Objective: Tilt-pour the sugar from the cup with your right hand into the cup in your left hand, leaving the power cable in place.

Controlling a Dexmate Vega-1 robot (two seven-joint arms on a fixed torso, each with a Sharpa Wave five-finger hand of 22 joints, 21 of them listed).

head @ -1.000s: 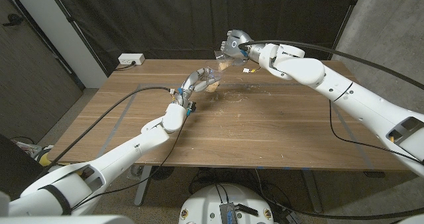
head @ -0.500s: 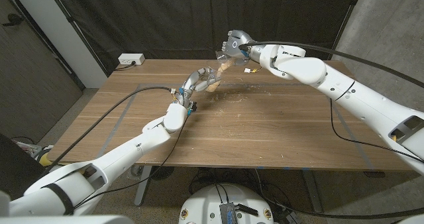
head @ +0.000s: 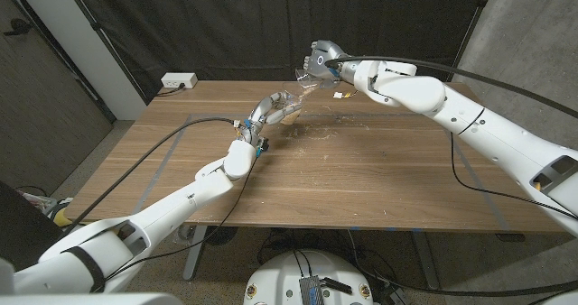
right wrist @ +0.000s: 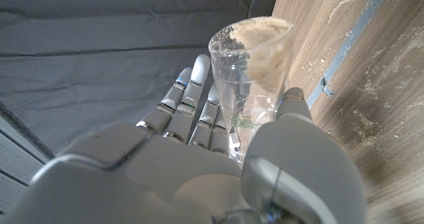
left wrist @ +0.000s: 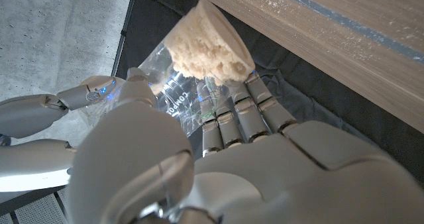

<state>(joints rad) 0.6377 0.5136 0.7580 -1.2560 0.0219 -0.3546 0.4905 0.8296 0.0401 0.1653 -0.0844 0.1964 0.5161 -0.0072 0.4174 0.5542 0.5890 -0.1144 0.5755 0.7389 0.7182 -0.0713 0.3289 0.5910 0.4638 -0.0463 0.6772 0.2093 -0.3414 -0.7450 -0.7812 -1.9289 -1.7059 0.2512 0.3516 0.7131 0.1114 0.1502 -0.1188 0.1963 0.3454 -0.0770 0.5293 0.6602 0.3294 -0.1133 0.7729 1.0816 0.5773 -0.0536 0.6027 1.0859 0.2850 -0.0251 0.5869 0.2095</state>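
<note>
My right hand (head: 322,61) (right wrist: 165,164) grips a clear plastic cup (head: 305,85) (right wrist: 255,85) above the far middle of the table, tipped down toward my left hand. Pale brown sugar (right wrist: 265,42) lies along that cup's lower side up to the rim. My left hand (head: 257,120) (left wrist: 199,171) holds a second clear cup (head: 285,109) (left wrist: 185,91) just below and to the left, its mouth facing the tipped cup. A mound of sugar (left wrist: 209,45) sits in this second cup. The two rims are close; I cannot tell if they touch.
Loose sugar grains (head: 330,132) are scattered on the wooden table (head: 361,179) under the cups. A white power strip (head: 178,81) lies at the table's back left corner. A black cable (head: 153,152) runs over the table's left part along my left arm.
The right cup has tipped a little further, and less brown sugar shows in it in the head view. Both arms have hardly moved.
</note>
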